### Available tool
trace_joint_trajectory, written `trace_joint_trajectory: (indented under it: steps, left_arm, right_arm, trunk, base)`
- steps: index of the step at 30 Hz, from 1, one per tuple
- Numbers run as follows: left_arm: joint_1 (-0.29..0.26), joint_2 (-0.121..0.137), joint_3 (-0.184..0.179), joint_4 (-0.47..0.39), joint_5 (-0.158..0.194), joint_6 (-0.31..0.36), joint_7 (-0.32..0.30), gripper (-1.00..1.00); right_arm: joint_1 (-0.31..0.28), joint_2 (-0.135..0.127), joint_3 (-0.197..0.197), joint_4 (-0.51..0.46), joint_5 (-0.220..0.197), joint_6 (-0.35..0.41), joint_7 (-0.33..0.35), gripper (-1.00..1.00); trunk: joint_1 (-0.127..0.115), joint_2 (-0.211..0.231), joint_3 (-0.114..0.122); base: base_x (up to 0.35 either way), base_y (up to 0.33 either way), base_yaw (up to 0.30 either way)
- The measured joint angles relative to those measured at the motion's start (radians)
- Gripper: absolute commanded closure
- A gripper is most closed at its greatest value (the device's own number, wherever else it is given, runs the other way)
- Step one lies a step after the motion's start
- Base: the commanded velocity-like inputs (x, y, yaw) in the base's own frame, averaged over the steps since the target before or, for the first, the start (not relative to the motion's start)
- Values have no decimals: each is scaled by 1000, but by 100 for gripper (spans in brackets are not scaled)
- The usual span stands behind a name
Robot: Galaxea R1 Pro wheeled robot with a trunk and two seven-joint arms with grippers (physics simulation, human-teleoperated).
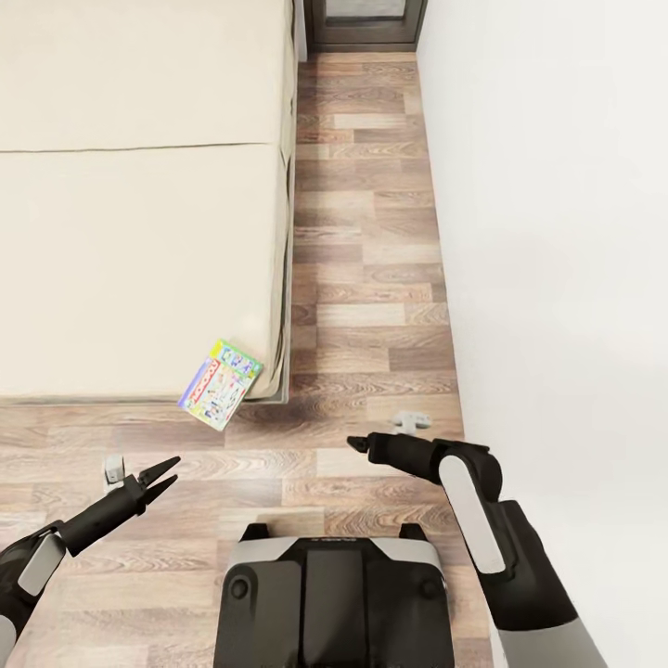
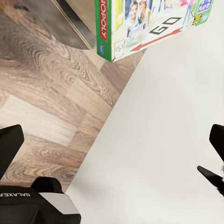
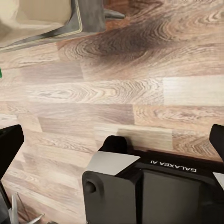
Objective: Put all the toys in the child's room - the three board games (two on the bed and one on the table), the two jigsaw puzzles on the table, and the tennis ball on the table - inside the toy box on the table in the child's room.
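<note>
I'm looking down at the Monopoly board game, a flat carton with a green edge, red lettering and colourful print, and in my left wrist view I can read part of the title, a "GO" arrow and a photo of people on its face. It lies at the near corner of the bed, overhanging the edge and tilted toward the floor. The bed's plain cream top runs wide away to the left; its corner ends just beside a strip of wood-plank floor that lies open between the bed and the white wall on my right. A dark doorway closes the far end of that strip. My left end effector hangs over the floor just short of the carton, fingers spread and grasping nothing. My right end effector hovers over the planks nearer the wall; it is open and empty. My own base sits below.
</note>
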Motion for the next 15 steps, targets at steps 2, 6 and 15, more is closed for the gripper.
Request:
trace_joint_trajectory:
  steps: [2, 6, 15]
  left_arm:
    - [0, 0, 0, 0, 0, 0, 0, -100]
    - [0, 1, 0, 0, 0, 0, -1, -100]
    - [0, 1, 0, -2, 0, -2, -5, -100]
  right_arm:
    - [9, 13, 1, -13, 1, 8, -13, -100]
    - [29, 44, 12, -29, 3, 18, -50, -100]
    - [40, 74, 86, -36, 2, 21, -232, -100]
  trunk:
    - [0, 0, -3]
    - [0, 0, -10]
    - [0, 0, -24]
  base:
    - [0, 0, 25]
    - [0, 0, 49]
    - [0, 0, 77]
